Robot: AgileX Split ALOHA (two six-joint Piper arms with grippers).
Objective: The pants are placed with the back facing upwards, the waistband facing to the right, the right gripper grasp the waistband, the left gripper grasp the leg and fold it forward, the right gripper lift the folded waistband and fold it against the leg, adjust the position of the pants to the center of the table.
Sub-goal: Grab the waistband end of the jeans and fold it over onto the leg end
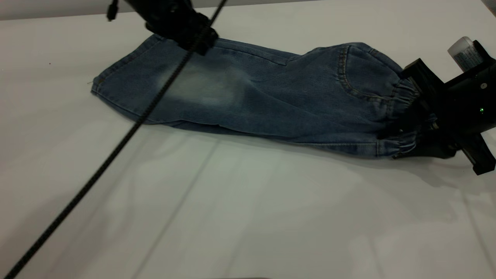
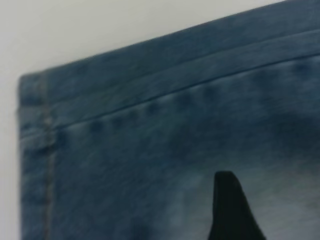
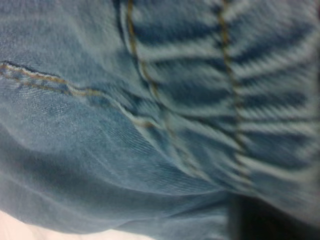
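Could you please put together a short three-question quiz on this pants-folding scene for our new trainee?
1. True or false: the pants lie folded lengthwise, one leg over the other.
2. Which end of the pants is the right gripper at: (a) the leg hem, (b) the waistband, (c) the middle?
3. Fill in: the left gripper is over the far edge of the ___ end.

Key
1. True: only one leg's width and one back pocket show.
2. (b): it is at the ruched waistband, at the right on the table.
3. Leg.
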